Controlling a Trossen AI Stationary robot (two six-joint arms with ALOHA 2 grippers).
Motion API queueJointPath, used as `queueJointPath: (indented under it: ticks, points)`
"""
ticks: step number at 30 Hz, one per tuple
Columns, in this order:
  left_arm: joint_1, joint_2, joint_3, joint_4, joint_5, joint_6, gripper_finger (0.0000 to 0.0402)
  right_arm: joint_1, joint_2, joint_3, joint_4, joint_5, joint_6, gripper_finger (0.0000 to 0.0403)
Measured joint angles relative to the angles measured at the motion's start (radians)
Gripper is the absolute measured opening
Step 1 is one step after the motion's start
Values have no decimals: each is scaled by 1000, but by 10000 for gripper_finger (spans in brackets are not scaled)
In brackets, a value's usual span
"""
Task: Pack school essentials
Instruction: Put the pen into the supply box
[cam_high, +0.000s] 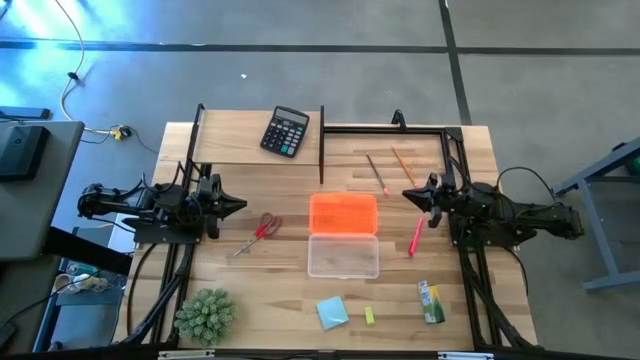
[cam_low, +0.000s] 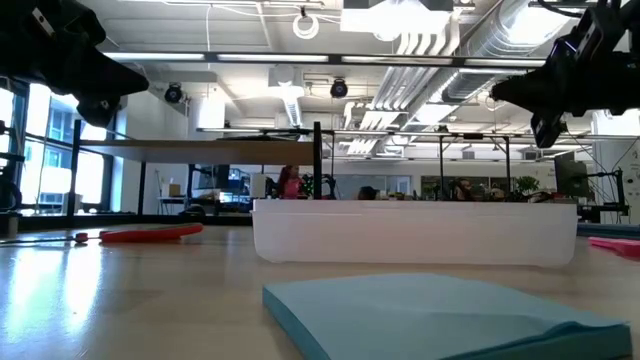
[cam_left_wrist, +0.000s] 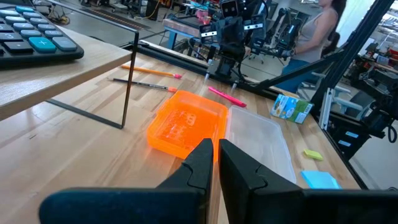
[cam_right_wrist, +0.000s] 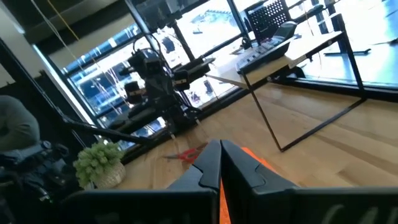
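Open pencil case at table centre: orange lid on the far side, clear tray on the near side, nothing in it yet. Essentials scattered around it. Red-handled scissors to its left. 2 pencils and pink pen to its right. Blue notepad, yellow block and green-yellow packet near the front edge.

Left gripper clenched, empty, held clear of the table just beyond the scissors. Right gripper clenched, empty, raised between pencils and pen.

Judgement: packing not begun. Each arm best takes its nearest item, left the scissors, right the pen. Open wide before descending, grip mid-length, and release low over the tray.
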Motion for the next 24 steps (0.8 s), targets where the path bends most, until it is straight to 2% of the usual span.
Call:
queueJointPath:
  ticks: [5,11,14,18,24]
  points:
    - [0,0,0,0,0,0,17,0,0,5,3,-5,3,0]
    - [0,0,0,0,0,0,17,0,-1,78,-42,22,3,0]
    - [0,0,0,0,0,27,16,0,1,136,-143,57,23,0]
    - [0,0,0,0,0,172,17,0,23,247,-328,93,93,0]
    - [0,0,0,0,0,218,17,0,146,431,-547,110,236,0]
